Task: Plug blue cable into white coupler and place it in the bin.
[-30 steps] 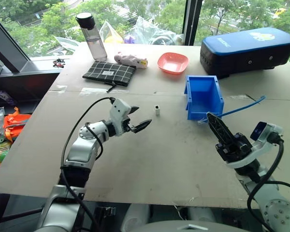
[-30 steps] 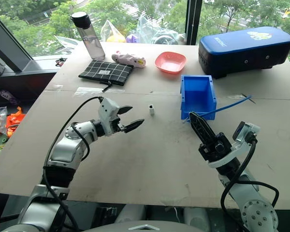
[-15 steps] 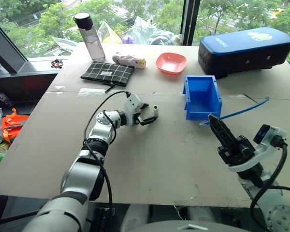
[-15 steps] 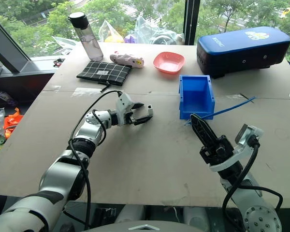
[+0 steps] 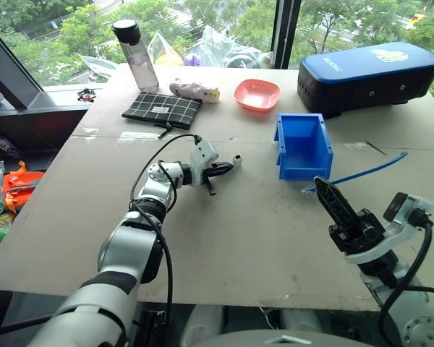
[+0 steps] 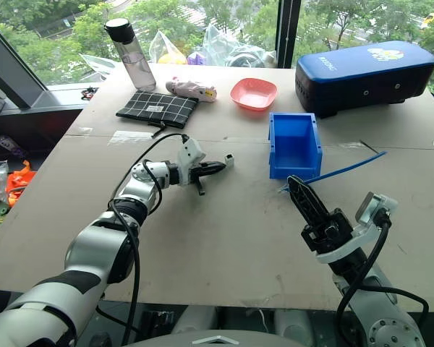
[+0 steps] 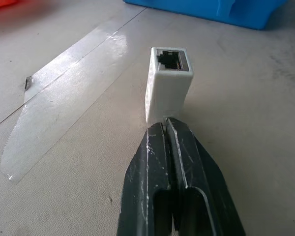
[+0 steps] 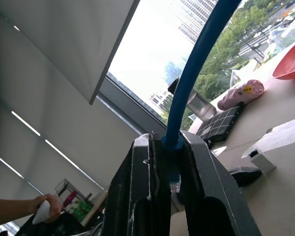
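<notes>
A large dark-blue case (image 5: 367, 74) sits at the upper right of the head view, on a pale table (image 5: 224, 238). Just below it, right of centre, stands the bright blue bin (image 5: 303, 145), open and holding nothing. At lower right, the right gripper (image 5: 320, 186) points up, its fingers clamped on the blue cable (image 5: 372, 169), which trails toward the right edge; the wrist view shows the clear plug (image 8: 174, 183) pinched between them. Near centre, the left gripper (image 5: 229, 167) lies low with fingers pressed together, tips against the base of the upright white coupler (image 7: 167, 82), socket facing up.
</notes>
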Tool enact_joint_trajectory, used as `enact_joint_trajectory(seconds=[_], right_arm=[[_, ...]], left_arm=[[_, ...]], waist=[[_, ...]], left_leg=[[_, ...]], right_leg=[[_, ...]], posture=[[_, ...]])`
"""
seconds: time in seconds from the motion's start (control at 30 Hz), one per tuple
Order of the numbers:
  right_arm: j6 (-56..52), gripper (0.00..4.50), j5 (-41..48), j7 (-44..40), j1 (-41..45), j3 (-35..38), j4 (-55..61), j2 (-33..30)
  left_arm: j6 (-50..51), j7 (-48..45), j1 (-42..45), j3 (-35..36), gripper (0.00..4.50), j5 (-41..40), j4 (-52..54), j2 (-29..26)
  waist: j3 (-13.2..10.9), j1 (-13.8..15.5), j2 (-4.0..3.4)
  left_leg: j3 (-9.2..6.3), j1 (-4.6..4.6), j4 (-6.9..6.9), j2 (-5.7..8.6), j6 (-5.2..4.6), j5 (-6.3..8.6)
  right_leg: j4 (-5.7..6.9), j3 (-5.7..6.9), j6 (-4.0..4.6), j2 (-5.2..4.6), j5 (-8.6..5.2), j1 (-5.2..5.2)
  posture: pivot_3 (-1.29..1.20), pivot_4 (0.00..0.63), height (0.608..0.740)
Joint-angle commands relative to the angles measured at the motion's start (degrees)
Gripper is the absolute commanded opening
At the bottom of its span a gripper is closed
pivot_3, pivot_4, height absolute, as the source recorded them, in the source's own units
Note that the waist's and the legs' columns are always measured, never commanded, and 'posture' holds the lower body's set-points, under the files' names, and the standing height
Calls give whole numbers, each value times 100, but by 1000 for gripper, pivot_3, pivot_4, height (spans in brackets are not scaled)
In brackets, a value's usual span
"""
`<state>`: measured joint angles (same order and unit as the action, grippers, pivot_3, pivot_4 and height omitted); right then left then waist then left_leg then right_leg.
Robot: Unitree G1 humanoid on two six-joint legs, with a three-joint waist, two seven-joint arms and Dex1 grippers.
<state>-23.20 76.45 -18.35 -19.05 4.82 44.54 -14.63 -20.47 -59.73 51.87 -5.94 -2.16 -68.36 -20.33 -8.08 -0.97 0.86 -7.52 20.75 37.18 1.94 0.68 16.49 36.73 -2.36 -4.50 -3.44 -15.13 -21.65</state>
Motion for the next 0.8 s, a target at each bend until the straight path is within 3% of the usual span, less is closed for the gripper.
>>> enact_joint_trajectory(seconds=[0.03, 0.13, 0.2, 0.33, 0.4, 0.8], right_arm=[[114, 0, -10, -5, 14, -6, 281, -25], [126, 0, -57, -2, -6, -44, 285, -19], [133, 0, -85, 2, -17, -68, 290, -10], [135, 0, -120, 15, -4, -106, 278, 7], [134, 0, -125, 22, 4, -116, 276, 4], [267, 0, -282, 82, -217, -245, 472, 38]], left_arm=[[-120, -191, 48, 54, 46, 103, -48, -28], [32, -556, 18, 125, 813, 46, -23, -105], [-19, -585, 16, 138, 1595, 103, -16, -198], [-141, -563, 203, 75, 3606, 331, -141, -450], [-179, -618, 365, -17, 4292, 496, -243, -562], [-171, -176, 1227, -290, 4292, 1277, -741, -490]], waist=[[0, -2, 0], [0, -6, 0], [0, -13, 0], [0, -68, 1], [-1, -94, 2], [-4, -110, 9]], left_leg=[[0, 0, 0, 0, 0, 0], [0, 0, 0, 0, 0, 0], [-1, 0, 0, 0, 0, 0], [-3, -4, 1, -4, 0, 0], [-7, -3, 1, -5, 0, 0], [-9, 1, 3, -5, 0, 0]], right_leg=[[0, 0, 0, 0, 0, 0], [1, 0, 0, 1, 0, 0], [2, 0, 0, 3, 0, 0], [7, -1, 0, 8, 0, 0], [8, 0, 1, 12, 0, -1], [8, 0, 0, 16, -1, -1]], posture=[[0, 150, 736], [0, 150, 736], [0, 150, 736], [0, 150, 736], [0, 150, 736], [0, 150, 736]])
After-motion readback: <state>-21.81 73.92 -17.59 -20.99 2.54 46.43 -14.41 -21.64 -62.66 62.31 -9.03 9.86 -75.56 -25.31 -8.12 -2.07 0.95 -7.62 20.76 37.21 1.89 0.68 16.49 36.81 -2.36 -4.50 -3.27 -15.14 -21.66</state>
